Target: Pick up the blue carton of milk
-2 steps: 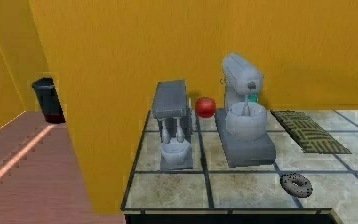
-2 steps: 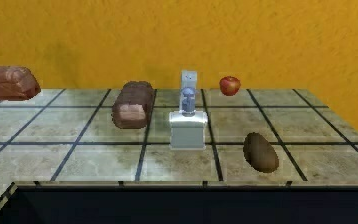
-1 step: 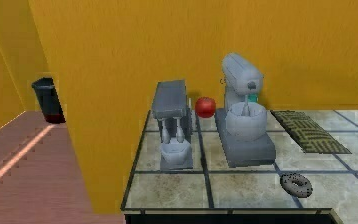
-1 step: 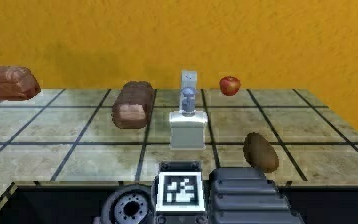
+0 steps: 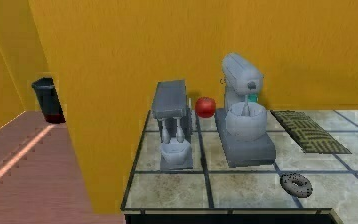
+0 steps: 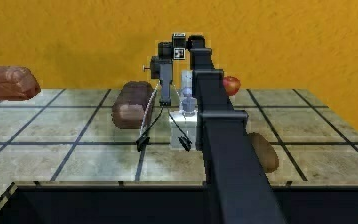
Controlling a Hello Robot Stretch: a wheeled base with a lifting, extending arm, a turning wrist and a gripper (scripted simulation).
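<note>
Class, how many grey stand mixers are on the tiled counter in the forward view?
2. The smaller mixer stands left of the red round thing; the larger mixer stands right of it, near the yellow wall. More may lie beyond the picture's right edge.

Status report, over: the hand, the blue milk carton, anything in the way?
Hand out above tiled counter, cannot tell if holding anything. Small pale blue thing beside arm, likely the carton. Brown loaf close by the hand.

No legible txt, labels or nos. on anything.
</note>
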